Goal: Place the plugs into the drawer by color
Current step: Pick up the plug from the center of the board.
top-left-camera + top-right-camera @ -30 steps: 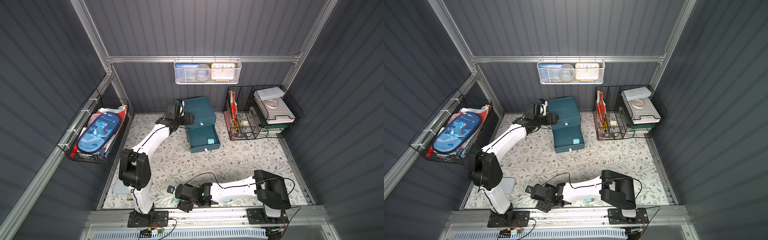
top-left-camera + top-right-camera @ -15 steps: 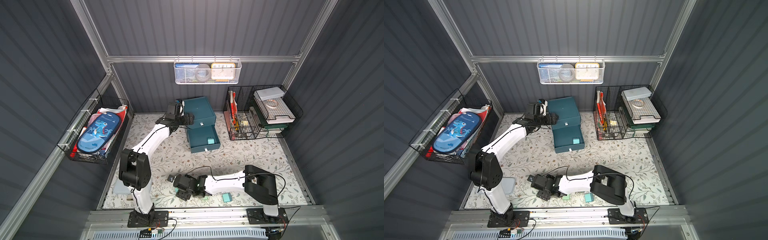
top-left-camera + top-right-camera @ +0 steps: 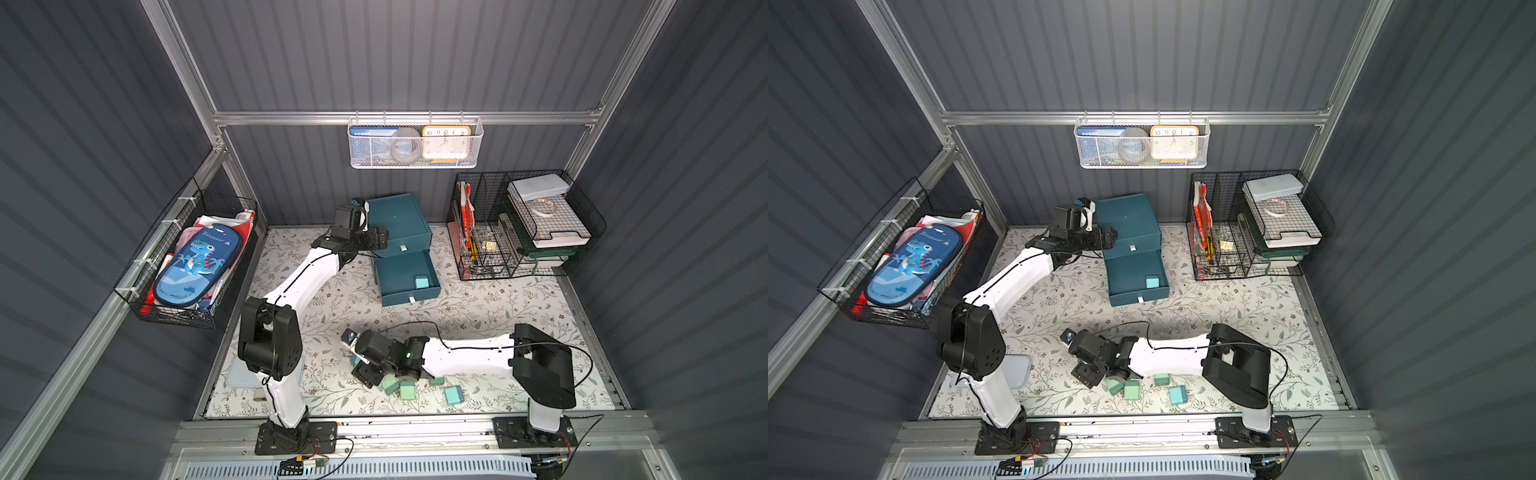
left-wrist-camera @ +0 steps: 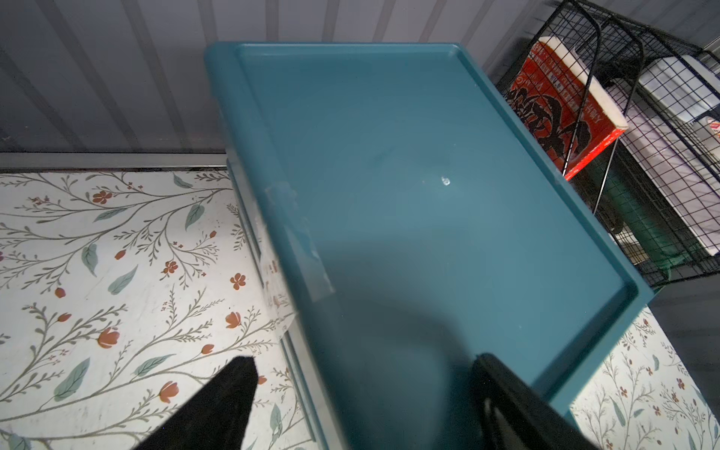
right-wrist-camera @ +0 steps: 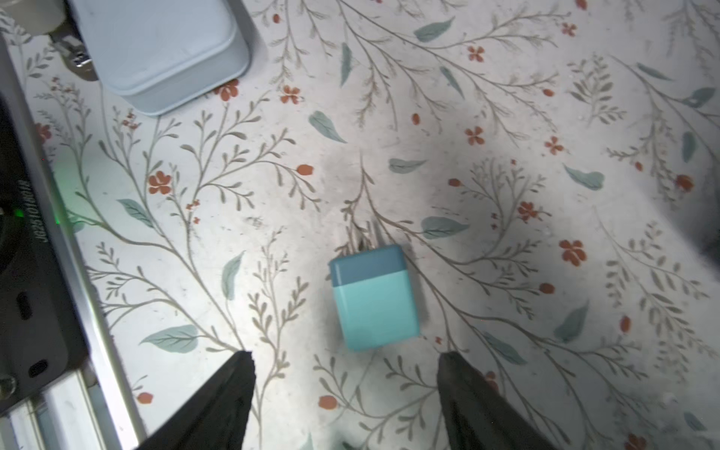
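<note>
One blue plug (image 3: 422,282) sits in the open drawer (image 3: 409,294); perhaps five remain on the mat (image 3: 498,299). Right gripper (image 5: 345,358) gapes over another blue plug (image 5: 376,300), left gripper (image 4: 364,362) likewise spread

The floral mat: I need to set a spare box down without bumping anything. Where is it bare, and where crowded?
Bare: the mat between the open drawer, the black wire rack and the right arm; also the strip between the left arm and that drawer. Crowded: the front edge, where plugs lie by the open right gripper.
</note>
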You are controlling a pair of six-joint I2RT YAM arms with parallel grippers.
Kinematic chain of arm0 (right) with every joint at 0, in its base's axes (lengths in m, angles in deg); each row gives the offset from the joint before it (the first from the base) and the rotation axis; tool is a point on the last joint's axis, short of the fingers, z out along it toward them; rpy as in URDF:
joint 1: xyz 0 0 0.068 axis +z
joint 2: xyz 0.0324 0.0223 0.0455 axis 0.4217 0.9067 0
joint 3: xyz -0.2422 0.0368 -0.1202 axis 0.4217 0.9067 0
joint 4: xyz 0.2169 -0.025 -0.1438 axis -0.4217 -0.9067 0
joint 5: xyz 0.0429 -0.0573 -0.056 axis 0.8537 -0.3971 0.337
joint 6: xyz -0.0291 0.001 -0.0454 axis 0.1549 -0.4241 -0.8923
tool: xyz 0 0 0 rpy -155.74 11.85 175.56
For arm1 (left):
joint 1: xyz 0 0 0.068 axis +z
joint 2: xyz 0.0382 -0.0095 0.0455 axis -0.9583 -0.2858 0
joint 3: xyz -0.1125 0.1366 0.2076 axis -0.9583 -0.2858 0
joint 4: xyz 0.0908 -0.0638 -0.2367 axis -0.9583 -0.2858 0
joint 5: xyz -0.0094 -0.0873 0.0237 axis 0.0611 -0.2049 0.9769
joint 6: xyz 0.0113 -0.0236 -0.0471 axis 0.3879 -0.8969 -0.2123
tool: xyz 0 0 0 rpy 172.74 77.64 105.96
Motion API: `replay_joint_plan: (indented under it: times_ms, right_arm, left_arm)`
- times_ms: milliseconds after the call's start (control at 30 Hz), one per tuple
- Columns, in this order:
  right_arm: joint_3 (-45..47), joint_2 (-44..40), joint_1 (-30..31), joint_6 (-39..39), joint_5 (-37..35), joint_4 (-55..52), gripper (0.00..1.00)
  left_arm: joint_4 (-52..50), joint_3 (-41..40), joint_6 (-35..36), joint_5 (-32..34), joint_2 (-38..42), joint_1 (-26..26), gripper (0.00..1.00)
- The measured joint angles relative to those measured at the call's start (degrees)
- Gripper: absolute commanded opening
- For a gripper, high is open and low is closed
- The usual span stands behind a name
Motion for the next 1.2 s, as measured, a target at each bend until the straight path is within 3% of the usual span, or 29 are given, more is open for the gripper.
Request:
replay_joint_plan:
  times_ms: [833, 1067, 1200]
  right_arm:
    - [-5.90, 10.40, -5.03, -4.87, 3.37, -0.90, 0.77]
    - [-6.64, 11.10, -4.98, -4.70, 4.24, -0.63, 0.60]
    - [-6.64, 10.82, -4.96, -4.17, 4.37, -1.25, 0.42]
  left_arm:
    - [0.02, 0.00, 0.00, 0.02, 0.00, 0.00, 0.91]
    - [0.07, 0.00, -0.02, 0.00, -0.04, 0.00, 0.91]
    - [0.07, 0.00, 0.00, 0.00, -0.04, 0.00, 0.91]
